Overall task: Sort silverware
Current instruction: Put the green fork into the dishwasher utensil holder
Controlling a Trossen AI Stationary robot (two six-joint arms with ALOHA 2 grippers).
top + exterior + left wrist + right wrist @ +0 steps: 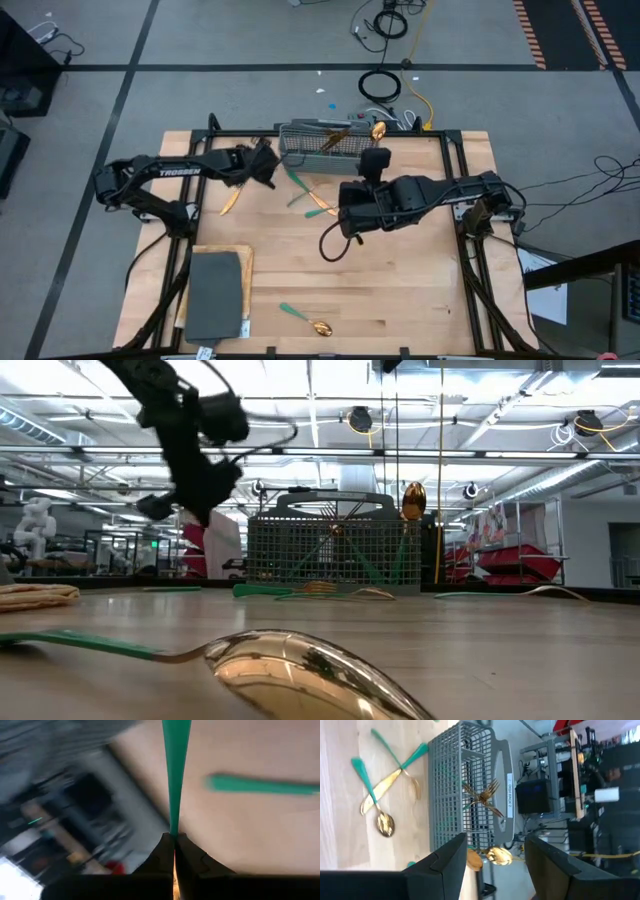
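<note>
Left pincer (174, 851) clamped tight on teal utensil handle (176, 775), just left of caddy (322, 145). Keep it vertical, lower handle-first into a cell w/o snagging mesh. Right pincer (492, 855) open, empty, facing caddy.

- The pale wooden bench (400, 290) has a smooth, matt top with visible plank grain.
- The grey wire-mesh caddy (333, 552) looks like coated metal, dull and not shiny.
- The gold-headed spoon with a slim teal handle (300, 670) has a mirror-glossy metal bowl; its handle is a flat matt green.
- The dark grey rectangular mat (214, 295) appears soft and matt.
- The left hand (174, 852) has matt black fingers (192, 862), seemingly plastic.
</note>
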